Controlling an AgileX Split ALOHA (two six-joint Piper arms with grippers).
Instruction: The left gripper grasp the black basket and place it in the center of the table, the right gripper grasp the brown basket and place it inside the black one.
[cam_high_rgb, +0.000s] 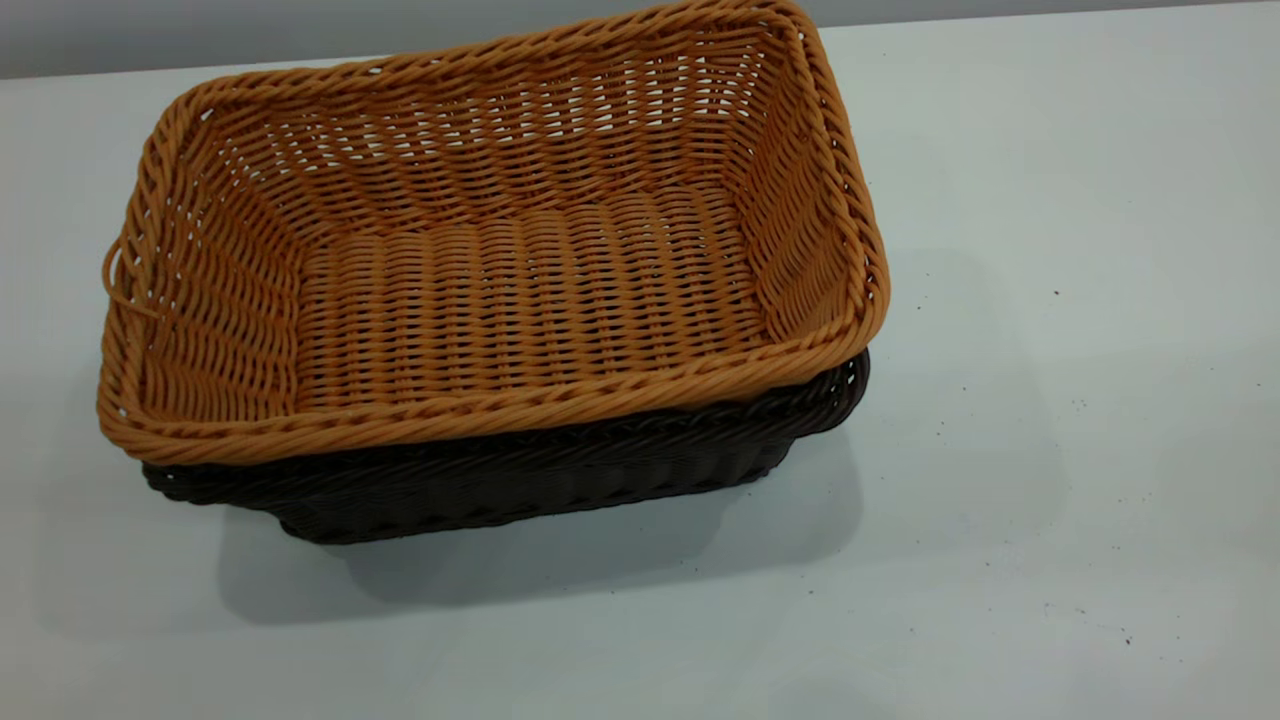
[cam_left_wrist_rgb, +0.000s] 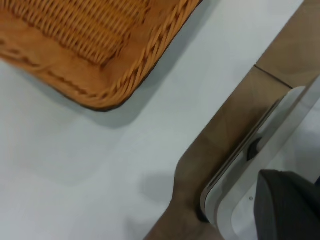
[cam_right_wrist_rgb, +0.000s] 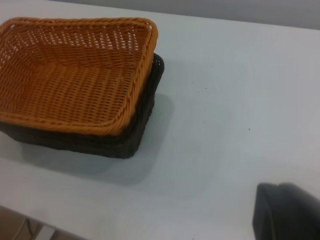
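The brown basket (cam_high_rgb: 520, 290) sits nested inside the black basket (cam_high_rgb: 520, 490) on the white table (cam_high_rgb: 1050, 400), left of middle in the exterior view. Only the black basket's rim and lower side show beneath it. No gripper appears in the exterior view. The right wrist view shows both baskets, brown (cam_right_wrist_rgb: 70, 75) inside black (cam_right_wrist_rgb: 135, 130), well away from the right gripper (cam_right_wrist_rgb: 287, 212), of which only a dark corner shows. The left wrist view shows a corner of the brown basket (cam_left_wrist_rgb: 75, 40). The left gripper (cam_left_wrist_rgb: 287, 205) is a dark shape off the table's edge, apart from it.
The table's edge (cam_left_wrist_rgb: 185, 165) runs through the left wrist view, with brown floor (cam_left_wrist_rgb: 280, 55) and a white-grey frame (cam_left_wrist_rgb: 270, 150) beyond it. Small dark specks (cam_high_rgb: 1080, 405) dot the table to the right of the baskets.
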